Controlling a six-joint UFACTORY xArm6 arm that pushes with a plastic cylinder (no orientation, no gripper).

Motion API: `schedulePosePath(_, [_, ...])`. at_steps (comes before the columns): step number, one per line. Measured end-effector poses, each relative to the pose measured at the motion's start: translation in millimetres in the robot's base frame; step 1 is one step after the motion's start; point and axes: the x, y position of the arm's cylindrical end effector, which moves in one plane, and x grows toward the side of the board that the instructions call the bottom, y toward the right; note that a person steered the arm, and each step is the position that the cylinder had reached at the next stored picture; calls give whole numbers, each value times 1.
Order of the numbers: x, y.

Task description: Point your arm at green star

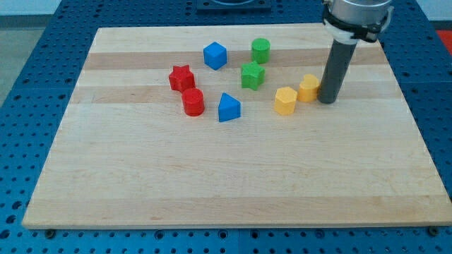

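The green star [253,75] sits on the upper middle of a pale wooden board [212,183], just below a green cylinder [260,50] and to the view's right of a blue cube [215,55]. The star stands apart from the cube, but its top meets the cylinder's lower edge in the view.

Toward the view's right of the star lie two yellow blocks: a yellow hexagonal block [285,101], lower and nearer, and a second yellow block [308,88] beyond it, its shape hard to make out. The two yellow pieces sit close together, nearly touching.

The dark rod comes down from the view's top right, and my tip [327,101] rests on the board just beside the second yellow block, on its right side, touching it or very nearly so; which, the picture does not settle. The tip is well apart from the green star, with both yellow blocks lying between them. The arm carries no claw, so there is nothing to be apart or together: only the straight rod shows.

To the view's left of the star, a red star [181,77] sits above a red cylinder [193,102], the pair close together. A blue triangular block [228,108] lies just right of the red cylinder, below the green star. The board rests on a blue perforated table [28,85].
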Motion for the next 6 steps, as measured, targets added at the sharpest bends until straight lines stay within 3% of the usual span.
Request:
schedulePosePath(3, [9, 18])
schedulePosePath(6, [9, -9])
